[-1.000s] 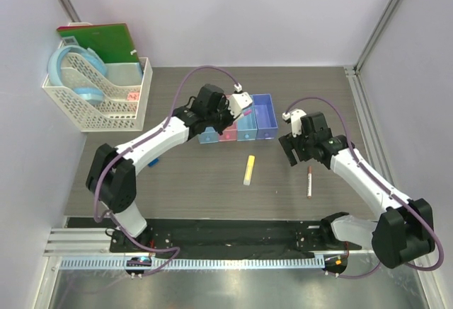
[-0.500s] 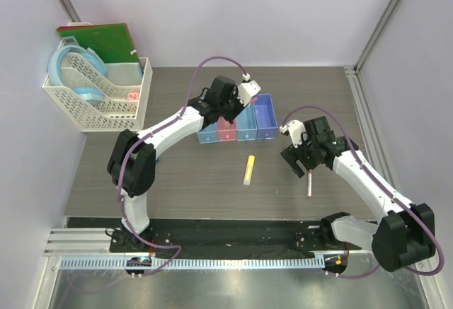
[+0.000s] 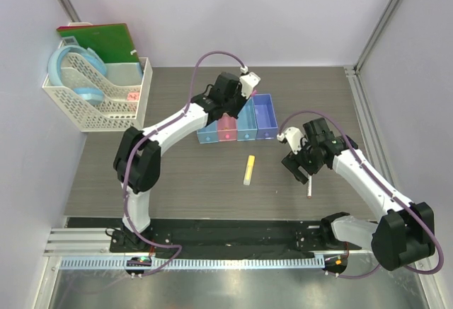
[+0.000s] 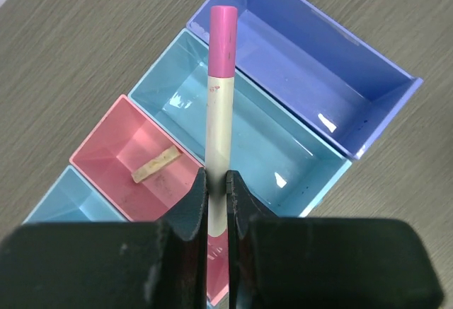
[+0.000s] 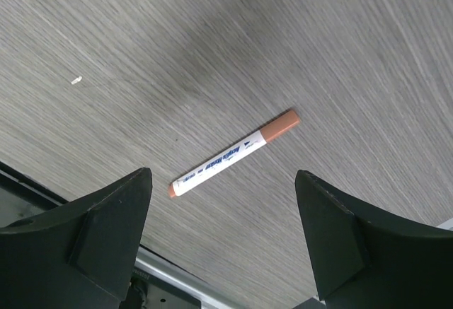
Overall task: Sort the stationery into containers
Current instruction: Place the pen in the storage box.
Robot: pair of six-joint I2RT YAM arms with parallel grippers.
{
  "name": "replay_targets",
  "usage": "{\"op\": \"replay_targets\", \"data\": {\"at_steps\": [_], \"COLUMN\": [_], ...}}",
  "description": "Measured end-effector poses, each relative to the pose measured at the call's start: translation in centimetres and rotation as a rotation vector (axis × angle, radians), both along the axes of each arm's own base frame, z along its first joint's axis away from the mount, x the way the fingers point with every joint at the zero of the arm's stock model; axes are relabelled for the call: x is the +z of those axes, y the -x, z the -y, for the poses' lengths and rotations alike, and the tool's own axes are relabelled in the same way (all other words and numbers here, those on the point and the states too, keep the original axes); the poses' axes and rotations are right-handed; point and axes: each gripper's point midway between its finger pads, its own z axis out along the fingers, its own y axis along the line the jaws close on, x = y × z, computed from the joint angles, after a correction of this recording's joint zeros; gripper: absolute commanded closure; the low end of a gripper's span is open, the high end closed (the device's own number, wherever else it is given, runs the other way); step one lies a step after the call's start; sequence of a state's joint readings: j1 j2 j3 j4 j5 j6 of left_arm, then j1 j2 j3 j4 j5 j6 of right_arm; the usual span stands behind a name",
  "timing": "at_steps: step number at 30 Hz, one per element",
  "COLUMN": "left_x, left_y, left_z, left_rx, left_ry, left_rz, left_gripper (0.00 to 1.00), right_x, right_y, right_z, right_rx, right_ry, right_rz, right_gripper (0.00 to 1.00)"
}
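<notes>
- Left hand clamped on pink-capped pen, above the bins
- Eraser already in pink bin
- Right hand apart over brown-ended pen on surface
- Yellow marker also unsorted on surface

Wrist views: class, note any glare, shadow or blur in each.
Left wrist view: glare spots on the floors of the purple bin and light blue bin; the pink-capped pen is sharp, the left fingers gripping it dark and soft. Right wrist view: a soft shadow smudge on the table near the brown-capped pen, which is sharp; the right fingers are blurred dark shapes.
</notes>
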State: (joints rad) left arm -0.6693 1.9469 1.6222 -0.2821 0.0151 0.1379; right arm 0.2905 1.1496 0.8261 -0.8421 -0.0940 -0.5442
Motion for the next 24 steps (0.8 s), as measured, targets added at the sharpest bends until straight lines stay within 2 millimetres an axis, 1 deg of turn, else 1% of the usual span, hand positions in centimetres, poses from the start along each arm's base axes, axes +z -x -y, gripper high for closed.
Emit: {"op": "replay_targets", "data": {"at_steps": [4, 10, 14, 20, 24], "left_x": [-1.1, -3.2, -4.0, -4.1, -4.6], "left_y": [-0.6, -2.0, -2.8, -3.6, -3.2], "left_z": [0.1, 0.3, 0.4, 0.7, 0.7], "left_rx": [0.048, 0.127, 0.163, 0.211, 0.227], "left_ry": [-0.006, -0.048, -0.077, -0.097, -0.112], "left_rz": [-0.022, -0.052, -0.059, -0.076, -0.102], "left_gripper": [0.98, 0.98, 0.98, 0.99, 0.99], "right_x": [-0.4, -2.1, -2.3, -2.5, -3.1], "right_y": [0.5, 1.1, 1.2, 1.1, 1.7], "right_z": [0.3, 0.9, 1.5, 2.8, 3.6], "right_rx": [0.007, 0.016, 0.000, -0.048, -0.071], "right_ry": [0.020, 0.067, 0.079, 0.102, 0.115], "right_rz": [-0.032, -0.110, -0.118, -0.121, -0.142], "right_gripper": [0.13, 0.15, 0.15, 0.15, 0.16]}}
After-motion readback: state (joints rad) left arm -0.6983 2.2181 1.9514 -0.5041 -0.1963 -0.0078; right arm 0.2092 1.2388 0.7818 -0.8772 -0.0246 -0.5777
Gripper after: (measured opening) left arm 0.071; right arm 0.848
